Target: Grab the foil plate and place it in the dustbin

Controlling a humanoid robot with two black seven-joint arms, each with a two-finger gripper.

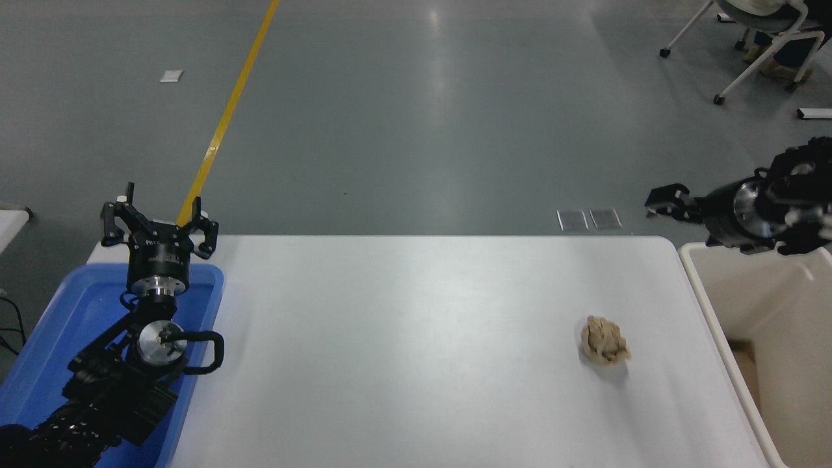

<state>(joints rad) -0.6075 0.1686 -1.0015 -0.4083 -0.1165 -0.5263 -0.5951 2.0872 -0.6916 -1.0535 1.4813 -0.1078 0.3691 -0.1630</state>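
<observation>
The foil plate is out of view. At the right edge of the table stands the cream dustbin [767, 305], cut off by the picture's edge. My right gripper [668, 200] hovers above the bin's far left corner, pointing left over the table's far right corner. Nothing shows in it. Its arm comes in from the right edge. My left gripper [160, 207] is parked over the far end of the blue tray [52, 325] at the lower left. It stands open and empty, pointing away from me.
A small crumpled tan paper ball [604, 340] lies on the white table [403, 338], left of the dustbin. On the grey floor beyond are a yellow line and, at the top right, a wheeled chair [754, 39].
</observation>
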